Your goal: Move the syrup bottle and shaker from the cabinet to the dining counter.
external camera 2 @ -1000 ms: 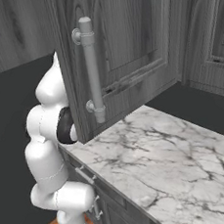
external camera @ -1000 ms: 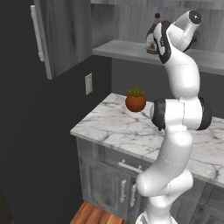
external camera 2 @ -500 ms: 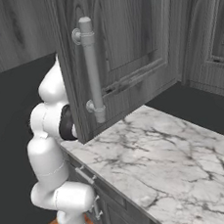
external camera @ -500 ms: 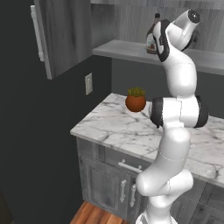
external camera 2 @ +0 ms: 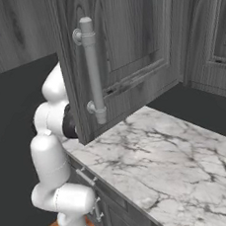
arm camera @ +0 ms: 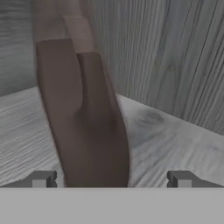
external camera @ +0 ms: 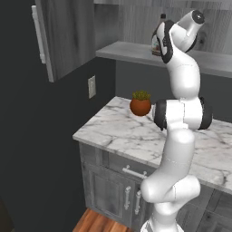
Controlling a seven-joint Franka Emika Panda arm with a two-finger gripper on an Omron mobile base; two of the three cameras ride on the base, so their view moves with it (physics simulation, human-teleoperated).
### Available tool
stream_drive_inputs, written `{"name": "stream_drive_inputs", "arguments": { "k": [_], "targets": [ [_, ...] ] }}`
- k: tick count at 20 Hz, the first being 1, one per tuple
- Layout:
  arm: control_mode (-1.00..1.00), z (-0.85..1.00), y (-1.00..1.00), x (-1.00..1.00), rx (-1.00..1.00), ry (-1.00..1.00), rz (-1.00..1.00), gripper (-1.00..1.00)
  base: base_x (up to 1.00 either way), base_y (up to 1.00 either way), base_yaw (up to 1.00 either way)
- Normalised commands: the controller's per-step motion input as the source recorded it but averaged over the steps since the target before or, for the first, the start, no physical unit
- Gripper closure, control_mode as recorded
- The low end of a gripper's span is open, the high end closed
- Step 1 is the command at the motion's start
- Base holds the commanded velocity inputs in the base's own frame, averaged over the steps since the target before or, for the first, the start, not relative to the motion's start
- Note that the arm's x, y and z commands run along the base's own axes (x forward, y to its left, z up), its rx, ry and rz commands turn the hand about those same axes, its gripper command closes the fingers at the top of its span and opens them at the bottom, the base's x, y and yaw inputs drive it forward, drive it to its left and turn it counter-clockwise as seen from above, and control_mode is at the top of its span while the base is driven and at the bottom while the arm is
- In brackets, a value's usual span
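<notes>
The syrup bottle (arm camera: pixel 85 127) stands on the cabinet (external camera: pixel 68 31) shelf (arm camera: pixel 175 140), at twelve o'clock from the gripper (arm camera: pixel 111 179), between its wide-spread fingertips (arm camera: pixel 41 179). Nothing is gripped. Below sits an orange plant pot (external camera: pixel 140 106) on marble worktop (external camera: pixel 118 136).

A dark brown bottle (arm camera: pixel 83 122) stands close up on the grey shelf (arm camera: pixel 175 140), blurred, its top cut off by the upper edge. The two finger tips (arm camera: pixel 41 178) sit wide apart, the bottle's base between them, nearer the left one. Grey wood-grain cabinet wall (arm camera: pixel 175 57) rises behind.
</notes>
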Motion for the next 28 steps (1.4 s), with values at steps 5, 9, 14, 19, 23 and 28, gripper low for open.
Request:
{"name": "stream_drive_inputs", "arguments": {
  "k": [5,9,14,19,23,28],
  "targets": [
    [-1.00,-0.02,0.00,0.18,0.00,0.00,0.02,-1.00,0.00,0.00,0.00],
    [-1.00,-0.06,0.00,0.12,0.00,0.00,0.03,-1.00,0.00,0.00,0.00],
    [-1.00,-0.01,0.00,0.06,0.00,0.00,0.04,-1.00,0.00,0.00,0.00],
    [-1.00,-0.14,0.01,0.05,0.01,0.00,0.05,-1.00,0.00,0.00,0.00],
    [-1.00,-0.54,0.23,0.00,0.01,0.00,0.06,1.00,0.00,0.00,0.00],
    [-1.00,-0.59,0.31,0.00,0.06,-0.07,0.02,1.00,0.00,0.00,0.00]
  ]
}}
